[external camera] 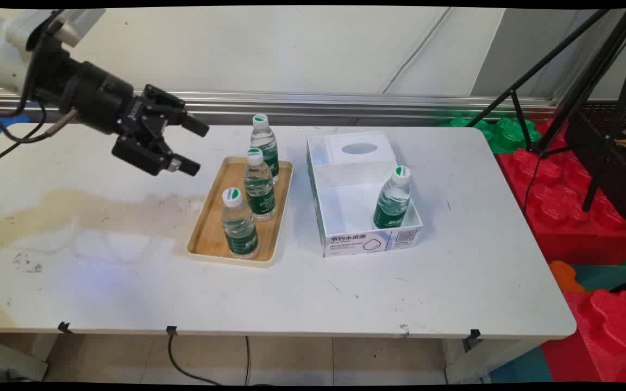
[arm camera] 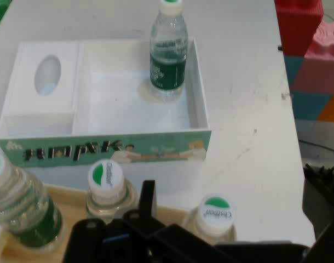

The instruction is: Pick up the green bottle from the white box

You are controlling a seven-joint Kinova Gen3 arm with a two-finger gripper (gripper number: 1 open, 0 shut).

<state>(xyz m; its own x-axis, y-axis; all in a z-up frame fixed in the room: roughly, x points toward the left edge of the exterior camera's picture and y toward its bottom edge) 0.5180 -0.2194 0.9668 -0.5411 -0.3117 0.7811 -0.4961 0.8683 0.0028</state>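
My black gripper hangs open above the table, just left of the far end of a wooden tray, and holds nothing. Three clear water bottles with green labels stand in a row on the tray: near, middle and far. The hand view shows their white caps close below the hand, such as the middle one and the right one. Right of the tray sits a white open box with a fourth bottle upright inside it.
A white insert with an oval hole fills the box's far end. A brownish shadow runs across the table's left side. Black tripod legs and red and green foam blocks stand beyond the table's right edge.
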